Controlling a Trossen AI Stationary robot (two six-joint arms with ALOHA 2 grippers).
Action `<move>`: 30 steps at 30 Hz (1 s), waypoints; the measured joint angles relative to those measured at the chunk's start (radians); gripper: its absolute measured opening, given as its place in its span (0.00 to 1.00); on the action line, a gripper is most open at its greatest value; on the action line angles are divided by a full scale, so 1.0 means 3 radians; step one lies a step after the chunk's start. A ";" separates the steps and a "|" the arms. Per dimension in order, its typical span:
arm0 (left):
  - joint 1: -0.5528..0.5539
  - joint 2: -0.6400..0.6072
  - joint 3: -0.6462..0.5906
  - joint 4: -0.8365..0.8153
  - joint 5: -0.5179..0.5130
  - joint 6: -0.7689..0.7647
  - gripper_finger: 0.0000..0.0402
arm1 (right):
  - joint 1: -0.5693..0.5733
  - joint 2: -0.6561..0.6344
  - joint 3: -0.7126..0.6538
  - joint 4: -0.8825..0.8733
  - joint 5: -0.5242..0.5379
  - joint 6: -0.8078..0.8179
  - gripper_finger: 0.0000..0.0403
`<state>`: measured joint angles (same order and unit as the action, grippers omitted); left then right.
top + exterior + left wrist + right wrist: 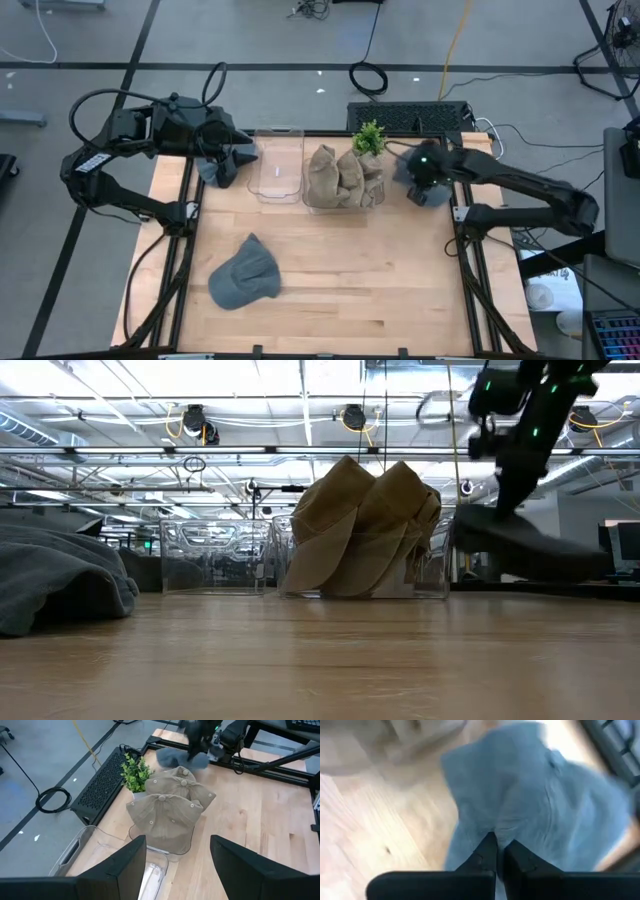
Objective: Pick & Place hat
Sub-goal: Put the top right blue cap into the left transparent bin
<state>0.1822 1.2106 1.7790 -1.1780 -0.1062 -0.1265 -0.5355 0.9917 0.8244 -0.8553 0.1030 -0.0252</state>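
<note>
While its fingers pinch together on a grey hat (530,805), the right gripper (496,851) holds it off the table just beside the bin (344,180) of tan hats. The left gripper (175,865), fingers apart, hovers near the bin's other side. Another grey hat (243,275) lies well apart from the bin.

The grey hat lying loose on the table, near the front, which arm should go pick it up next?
Probably the left. The loose grey hat lies on the left half of the table, and the left gripper is open and empty. The right gripper is shut on another grey hat.
</note>
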 joint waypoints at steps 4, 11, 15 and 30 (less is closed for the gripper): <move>0.0000 0.0000 0.0000 0.0027 -0.0099 -0.0135 0.57 | 0.0203 -0.0311 0.0323 -0.0431 0.0217 0.0294 0.00; 0.0076 0.0000 0.0000 0.0106 -0.0095 -0.0219 0.57 | 0.0678 -0.0411 0.0953 -0.0613 0.0612 0.0395 0.00; 0.0135 0.0000 0.0000 0.0106 -0.0084 -0.0367 0.57 | 0.0895 -0.0305 0.1225 -0.0604 0.0796 0.0385 0.00; 0.0597 -0.0001 0.0000 0.0102 0.0800 -0.1301 0.57 | 0.1512 0.0356 0.1816 0.0271 0.1557 -0.0828 0.00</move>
<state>0.3612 1.2103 1.7789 -1.1473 0.1338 -0.5167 -0.0820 1.0983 1.3692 -0.7741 0.5699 -0.2737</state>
